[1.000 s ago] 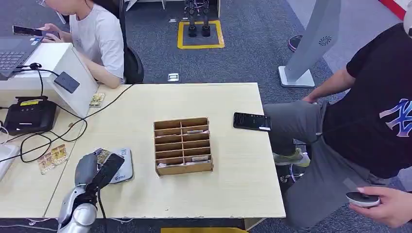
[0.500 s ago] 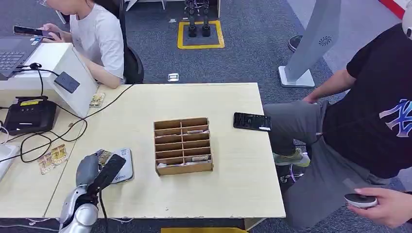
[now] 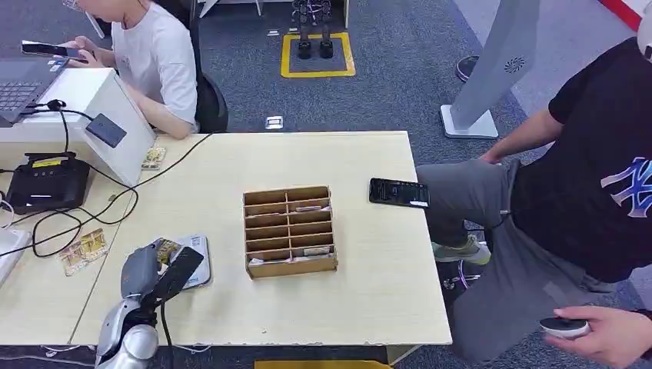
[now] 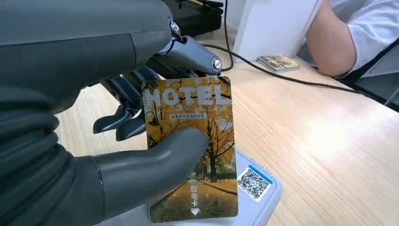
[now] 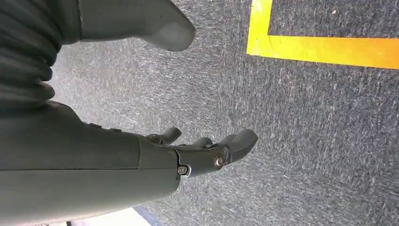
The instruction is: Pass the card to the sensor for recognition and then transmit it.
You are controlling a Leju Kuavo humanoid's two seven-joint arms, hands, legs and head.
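Robot's left hand (image 4: 117, 160) pinching a hotel key card (image 4: 190, 150) over a card reader (image 4: 256, 188).
Right hand (image 5: 188, 155) empty, fingers apart, above carpet (image 5: 306, 141).

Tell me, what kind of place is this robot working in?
Probably a lab or office staged as a hotel front desk. The left hand holds a yellow card printed HOTEL over a flat grey card reader, a slotted wooden card organiser box stands on the pale wooden table, and grey carpet carries yellow floor markings.

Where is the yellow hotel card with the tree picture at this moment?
The yellow hotel card is held in the left hand, just over the grey card sensor near the table's front left, left of the wooden compartment box.
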